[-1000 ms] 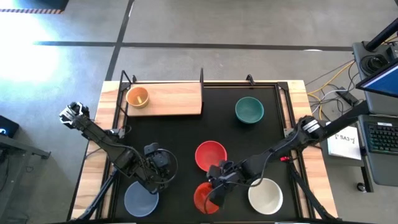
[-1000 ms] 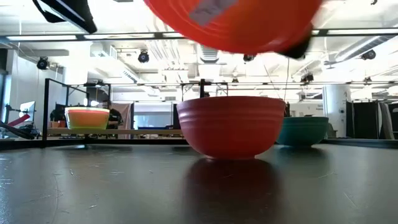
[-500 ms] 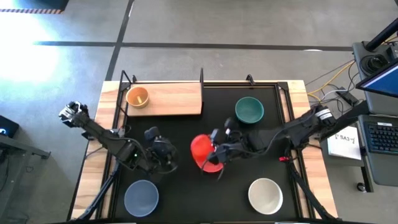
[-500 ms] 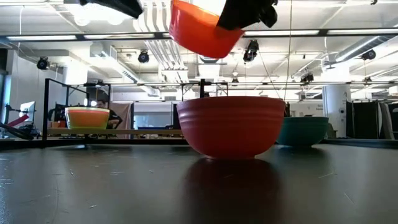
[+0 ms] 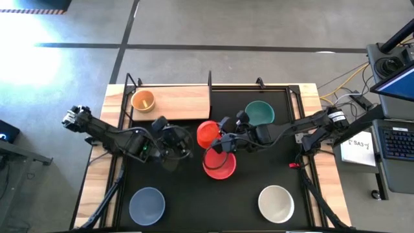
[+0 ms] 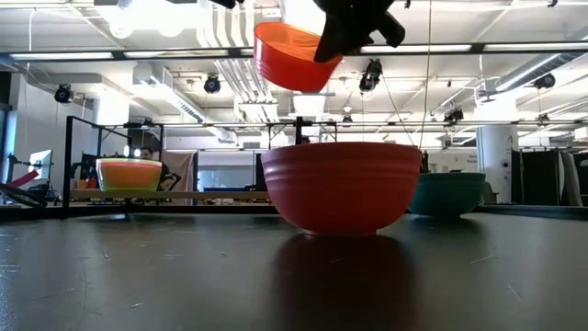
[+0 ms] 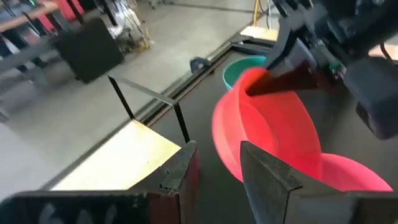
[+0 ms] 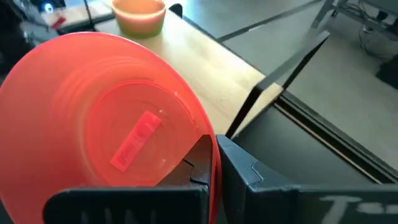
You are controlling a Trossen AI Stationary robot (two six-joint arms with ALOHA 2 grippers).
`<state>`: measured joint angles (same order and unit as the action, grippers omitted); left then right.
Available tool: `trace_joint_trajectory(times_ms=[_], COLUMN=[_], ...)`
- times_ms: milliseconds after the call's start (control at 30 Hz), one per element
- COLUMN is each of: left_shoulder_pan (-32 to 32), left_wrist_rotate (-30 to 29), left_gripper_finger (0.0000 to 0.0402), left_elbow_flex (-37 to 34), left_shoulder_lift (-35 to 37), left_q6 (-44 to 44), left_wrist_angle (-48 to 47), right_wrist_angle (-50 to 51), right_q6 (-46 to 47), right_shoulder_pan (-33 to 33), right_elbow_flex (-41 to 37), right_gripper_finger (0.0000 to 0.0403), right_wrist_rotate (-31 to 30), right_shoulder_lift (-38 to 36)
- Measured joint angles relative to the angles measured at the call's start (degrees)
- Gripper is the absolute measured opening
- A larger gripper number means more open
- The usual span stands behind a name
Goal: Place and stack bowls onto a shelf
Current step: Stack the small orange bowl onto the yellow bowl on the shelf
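Note:
My right gripper (image 5: 220,144) is shut on the orange-red bowl (image 5: 207,133) and holds it in the air just in front of the shelf's right end, above the far rim of the red bowl (image 5: 219,164), which stands on the black mat. My left gripper (image 5: 182,149) hovers open left of both bowls, in front of the shelf; in its wrist view the fingers (image 7: 181,175) point at the orange-red bowl (image 7: 267,134). A yellow bowl (image 5: 143,101) stands on the shelf's left end. No magenta bowl shows. My right gripper pinches the orange-red bowl's rim (image 8: 210,147), one finger inside the bowl and one (image 8: 244,167) outside. The fingers come at it from the table's right. The bowl is lifted clear and tilted (image 6: 296,57), its hollow turned partly toward the gripper.
The teal bowl (image 5: 259,114) stands on the mat behind the right arm. The grey-blue bowl (image 5: 147,204) and the white bowl (image 5: 276,202) stand near the near edge. Thin black posts (image 8: 252,104) rise at the shelf's right end. Most of the shelf board is bare.
My right gripper has carried the orange-red bowl from the near edge up and toward the far edge, past the red bowl and toward the shelf's right end. My left gripper has moved from beside the grey-blue bowl toward the far edge and to the right.

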<state>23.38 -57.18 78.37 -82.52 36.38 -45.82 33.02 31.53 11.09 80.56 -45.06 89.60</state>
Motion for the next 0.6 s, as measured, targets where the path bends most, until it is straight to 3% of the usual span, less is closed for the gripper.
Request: trace_joint_trajectory(times_ms=[233,600], left_shoulder_pan=[-3.5,-3.6], left_wrist_rotate=[9.5,10.7], left_gripper_finger=[0.0103,0.0103], left_elbow_flex=[0.7,0.7], left_shoulder_lift=[0.0,0.0], left_q6=[0.1,-0.6], left_wrist_angle=[0.2,1.2], right_wrist_angle=[0.4,1.7], right_q6=[0.0,0.4], right_shoulder_pan=[-0.4,-0.6], right_elbow_flex=[3.3,3.6], right_gripper_finger=[0.0009,0.0009], right_wrist_rotate=[1.5,1.1], right_shoulder_lift=[0.0,0.4])
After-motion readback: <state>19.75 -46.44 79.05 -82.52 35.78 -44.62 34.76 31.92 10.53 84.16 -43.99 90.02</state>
